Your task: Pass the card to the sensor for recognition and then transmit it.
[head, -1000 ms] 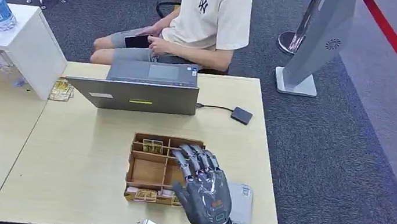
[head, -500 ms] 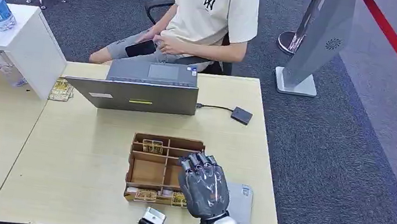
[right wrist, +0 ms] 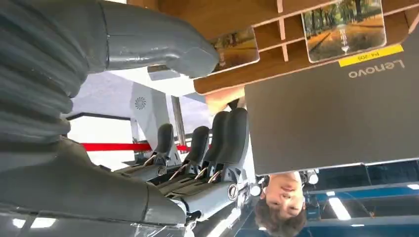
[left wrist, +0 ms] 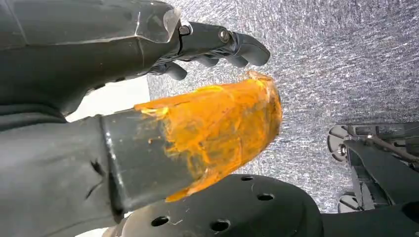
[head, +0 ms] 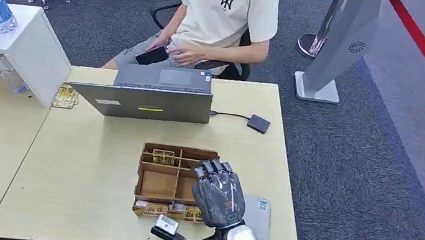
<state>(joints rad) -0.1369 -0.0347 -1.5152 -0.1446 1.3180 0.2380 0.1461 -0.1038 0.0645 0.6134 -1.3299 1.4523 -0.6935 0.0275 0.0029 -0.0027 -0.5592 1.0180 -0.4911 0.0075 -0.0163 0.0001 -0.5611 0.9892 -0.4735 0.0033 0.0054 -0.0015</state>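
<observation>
The right hand [head: 220, 193], fingers apart and empty, hovers over the wooden card box [head: 158, 181], in front of a laptop [head: 143, 101]. The left hand [left wrist: 148, 74] hangs over carpet, fingers loosely curled, holding nothing.

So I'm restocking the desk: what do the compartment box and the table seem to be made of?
The compartment box looks like thin brown plywood or fibreboard, matte, with slotted dividers. The table looks like pale wood-grain laminate, smooth with a slight sheen; its core can't be told.

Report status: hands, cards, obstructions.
Right hand over the wooden card box, fingers apart, empty. Left hand hanging above carpet, empty. Cards lying in their compartments. Laptop behind the box; nothing blocking.
</observation>
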